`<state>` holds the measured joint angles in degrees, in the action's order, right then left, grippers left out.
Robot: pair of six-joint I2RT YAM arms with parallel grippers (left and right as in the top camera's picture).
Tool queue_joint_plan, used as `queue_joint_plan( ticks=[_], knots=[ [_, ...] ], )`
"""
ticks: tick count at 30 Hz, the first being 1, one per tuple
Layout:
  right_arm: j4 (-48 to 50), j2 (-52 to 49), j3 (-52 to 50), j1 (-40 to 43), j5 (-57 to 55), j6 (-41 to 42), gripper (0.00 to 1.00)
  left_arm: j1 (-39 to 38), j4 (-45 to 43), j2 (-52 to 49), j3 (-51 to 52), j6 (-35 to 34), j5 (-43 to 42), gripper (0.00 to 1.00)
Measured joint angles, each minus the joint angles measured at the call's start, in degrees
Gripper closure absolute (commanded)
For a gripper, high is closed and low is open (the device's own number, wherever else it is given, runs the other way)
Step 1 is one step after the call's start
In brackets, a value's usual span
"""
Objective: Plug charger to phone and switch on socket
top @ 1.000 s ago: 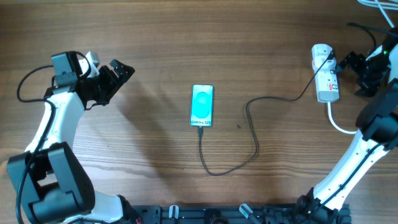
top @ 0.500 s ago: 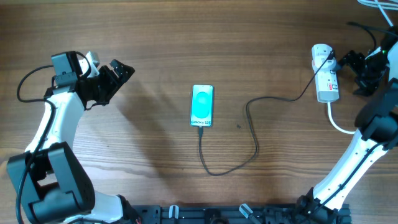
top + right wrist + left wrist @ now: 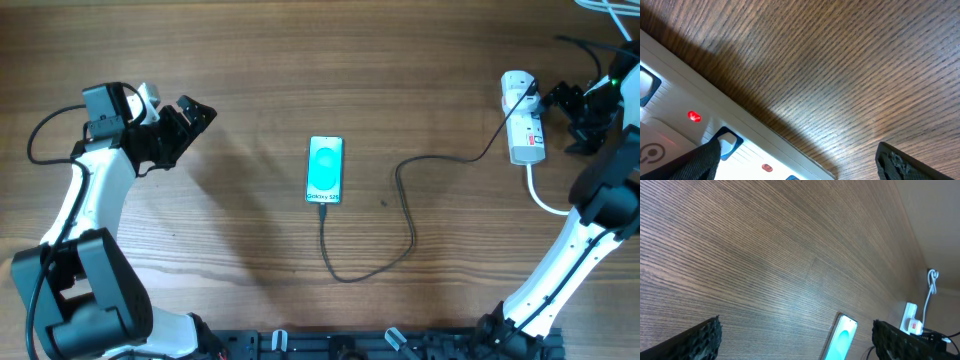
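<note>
The phone (image 3: 325,170) with a cyan screen lies flat mid-table; it also shows in the left wrist view (image 3: 840,341). The black charger cable (image 3: 405,215) runs from the phone's bottom edge, loops right and goes up to the black plug in the white socket strip (image 3: 523,120). In the right wrist view the strip (image 3: 685,135) fills the lower left, with a red light lit. My right gripper (image 3: 560,100) is open, one finger over the strip's edge near a switch (image 3: 726,143). My left gripper (image 3: 190,118) is open and empty, far left of the phone.
A white cord (image 3: 545,200) runs from the strip down to the right, past the right arm. More white cable hangs at the far back right (image 3: 931,282). The table is bare wood elsewhere.
The right gripper has shifted very slightly at the strip. The left arm, phone and cable have not moved.
</note>
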<state>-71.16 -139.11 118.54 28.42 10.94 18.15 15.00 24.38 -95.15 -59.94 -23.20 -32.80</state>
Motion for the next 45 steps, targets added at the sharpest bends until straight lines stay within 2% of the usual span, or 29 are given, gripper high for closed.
queue_joint_plan(
  ticks=[9,14,20,24,27,38,45],
  knots=[
    [-3.2,0.1,0.1,-0.3,-0.2,0.0,0.0,0.0,0.0,0.0,0.0,0.0,0.0,0.0],
    [-6.4,1.2,0.1,-0.7,-5.1,-0.6,0.0,0.0,0.0,0.0,0.0,0.0,0.0,0.0],
    [-11.8,9.6,0.0,-0.7,-0.3,-10.8,0.0,0.0,0.0,0.0,0.0,0.0,0.0,0.0],
    [-11.0,10.0,0.0,-0.7,1.7,-14.8,0.0,0.0,0.0,0.0,0.0,0.0,0.0,0.0],
    [-7.6,10.0,0.0,-0.7,-0.2,-15.5,0.0,0.0,0.0,0.0,0.0,0.0,0.0,0.0],
    [-5.0,10.0,0.0,-0.7,-4.0,-22.1,0.0,0.0,0.0,0.0,0.0,0.0,0.0,0.0],
    [16.7,10.0,-0.3,-0.7,-4.5,-22.6,0.0,0.0,0.0,0.0,0.0,0.0,0.0,0.0]
  ],
)
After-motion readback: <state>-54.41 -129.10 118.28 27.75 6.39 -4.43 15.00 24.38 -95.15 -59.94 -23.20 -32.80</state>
